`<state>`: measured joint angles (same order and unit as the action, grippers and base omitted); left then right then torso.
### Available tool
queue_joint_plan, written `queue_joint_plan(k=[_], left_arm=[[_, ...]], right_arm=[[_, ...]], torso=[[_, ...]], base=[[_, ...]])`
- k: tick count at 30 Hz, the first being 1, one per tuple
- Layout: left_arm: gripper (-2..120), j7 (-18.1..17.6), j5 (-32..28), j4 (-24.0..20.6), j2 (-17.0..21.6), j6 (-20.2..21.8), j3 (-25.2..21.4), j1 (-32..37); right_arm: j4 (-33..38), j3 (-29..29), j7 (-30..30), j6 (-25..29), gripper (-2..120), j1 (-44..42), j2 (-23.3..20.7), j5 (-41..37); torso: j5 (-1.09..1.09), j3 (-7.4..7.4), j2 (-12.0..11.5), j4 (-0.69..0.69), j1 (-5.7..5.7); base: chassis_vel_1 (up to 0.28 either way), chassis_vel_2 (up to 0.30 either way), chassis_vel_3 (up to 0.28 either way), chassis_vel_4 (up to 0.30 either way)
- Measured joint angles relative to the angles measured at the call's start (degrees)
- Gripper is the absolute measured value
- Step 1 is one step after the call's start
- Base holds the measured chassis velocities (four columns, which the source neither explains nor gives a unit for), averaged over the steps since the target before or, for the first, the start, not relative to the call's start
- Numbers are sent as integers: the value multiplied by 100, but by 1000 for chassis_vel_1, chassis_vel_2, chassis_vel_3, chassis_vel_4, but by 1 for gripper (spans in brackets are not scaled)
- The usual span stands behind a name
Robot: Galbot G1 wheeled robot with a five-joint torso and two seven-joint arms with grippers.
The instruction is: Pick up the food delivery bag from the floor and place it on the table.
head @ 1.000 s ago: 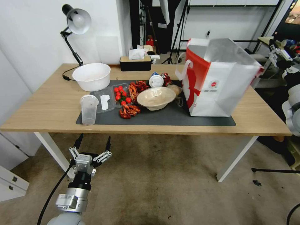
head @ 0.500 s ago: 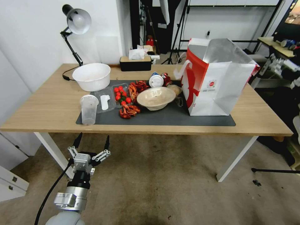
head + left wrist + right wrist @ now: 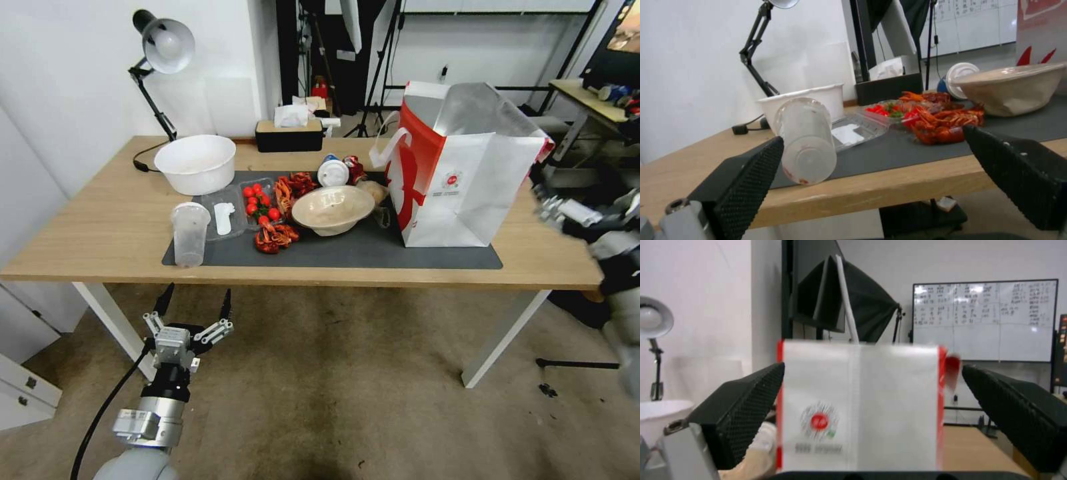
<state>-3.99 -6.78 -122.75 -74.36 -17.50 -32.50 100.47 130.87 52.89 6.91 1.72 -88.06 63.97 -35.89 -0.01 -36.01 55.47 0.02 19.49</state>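
The food delivery bag [image 3: 460,173] stands upright on the desk [image 3: 100,227], at the right end of the dark mat [image 3: 373,252], so the placing looks done. The right claw [image 3: 557,212] has dropped back from beside the bag to just off the desk's right edge, jaws wide and empty. The left claw [image 3: 193,309] hangs wide open below the desk's front edge. A clear tray [image 3: 259,200] holds cherry tomatoes; the white bowl [image 3: 195,162] looks empty.
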Motion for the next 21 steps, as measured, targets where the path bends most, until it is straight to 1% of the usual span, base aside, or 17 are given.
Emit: queue_joint_plan(k=[1,3,4,5,9,11,12,14,17,21], left_arm=[[100,-2,-8,15,5,0,-7,-4],[100,-2,-12,24,8,0,-9,-8],[100,-3,-19,46,17,0,-9,-13],[100,-3,-19,46,17,0,-9,-13],[100,-3,-27,115,40,20,-8,-46],[100,-3,-29,129,40,21,-8,-52],[100,-3,-30,157,40,21,-8,-59],[100,-3,-30,177,37,21,-8,-63],[100,-5,-30,229,30,18,-7,-74],[100,-7,-30,250,32,17,-7,-83]], right_arm=[[-96,-82,159,155,100,-115,176,214],[-154,-128,233,244,100,-171,258,319],[-298,-261,386,433,100,-319,481,547],[-298,-261,386,433,100,-319,481,547],[-658,-573,578,817,100,-580,952,903],[-716,-598,603,870,100,-594,1002,962],[-851,-659,658,975,100,-637,1134,1083],[-914,-702,685,1015,100,-674,1214,1125],[-1174,-866,771,1181,100,-801,1491,1245],[-1346,-929,832,1289,100,-819,1624,1327]], torso=[[0,0,0,-2,0],[0,0,0,-2,0],[1,0,0,-2,0],[1,0,0,-2,0],[-1,0,0,-1,-1],[0,0,0,-1,0],[0,0,-1,-1,0],[0,0,-1,-1,0],[1,-1,-1,-2,0],[1,-1,-1,-2,0]], base=[[0,0,0,0],[0,0,0,0],[0,0,0,0],[0,0,0,0],[0,0,0,0],[0,0,0,0],[0,0,0,0],[0,0,0,0],[0,0,0,0],[0,0,0,0]])
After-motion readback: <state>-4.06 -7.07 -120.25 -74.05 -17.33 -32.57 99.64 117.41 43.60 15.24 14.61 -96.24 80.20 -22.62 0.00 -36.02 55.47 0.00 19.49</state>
